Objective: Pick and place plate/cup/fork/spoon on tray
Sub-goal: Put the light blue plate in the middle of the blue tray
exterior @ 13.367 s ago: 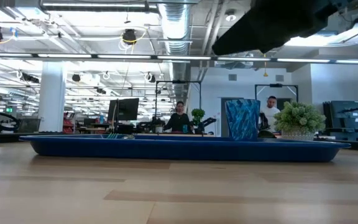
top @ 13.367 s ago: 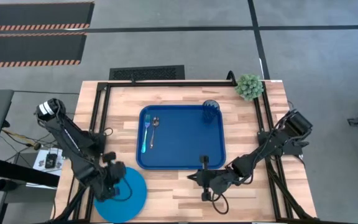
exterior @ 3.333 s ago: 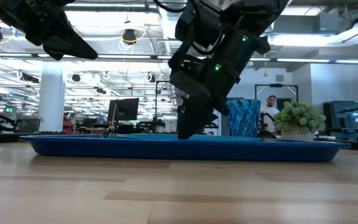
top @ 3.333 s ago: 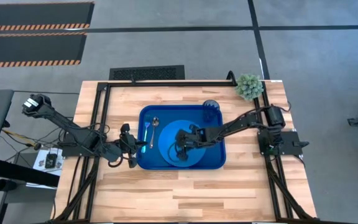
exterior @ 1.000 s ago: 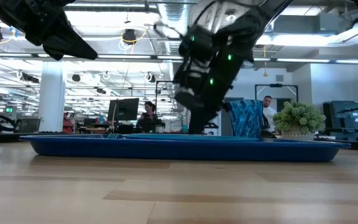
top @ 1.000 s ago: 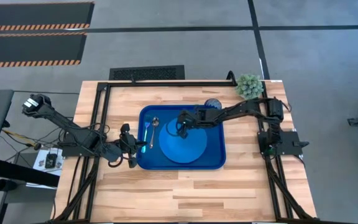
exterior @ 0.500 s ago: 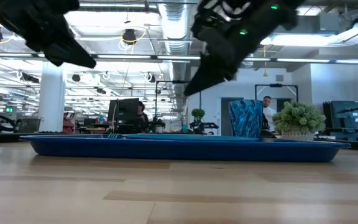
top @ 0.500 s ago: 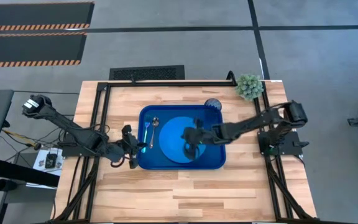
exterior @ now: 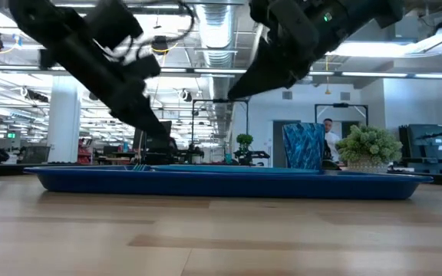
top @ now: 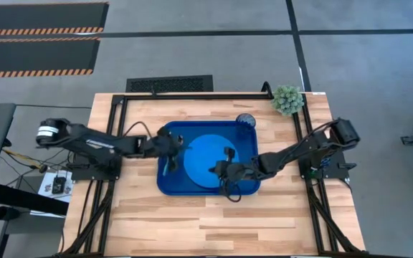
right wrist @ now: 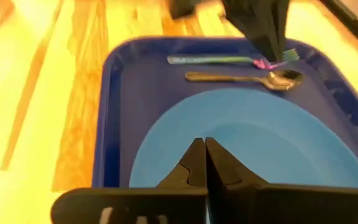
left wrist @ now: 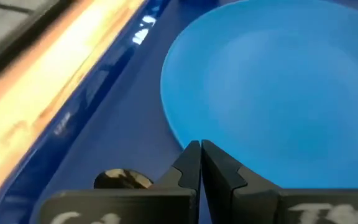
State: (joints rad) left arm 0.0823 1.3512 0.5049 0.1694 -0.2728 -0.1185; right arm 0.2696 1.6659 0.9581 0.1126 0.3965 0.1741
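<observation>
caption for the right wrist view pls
Plate on the tray beside spoon and fork.

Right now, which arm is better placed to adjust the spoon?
Left. The left gripper sits right by the spoon on the tray's left side; the right gripper is across the plate, at its other edge.

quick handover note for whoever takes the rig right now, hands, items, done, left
Left hand: shut, empty, over the tray's left part by the fork and spoon.
Right hand: shut, empty, above the plate's near edge.
Plate lies flat in the tray's middle, fork and spoon side by side along its left end, cup in its far right corner.
Done: all four items are on the tray.
Left: probably only retracting both arms.
</observation>
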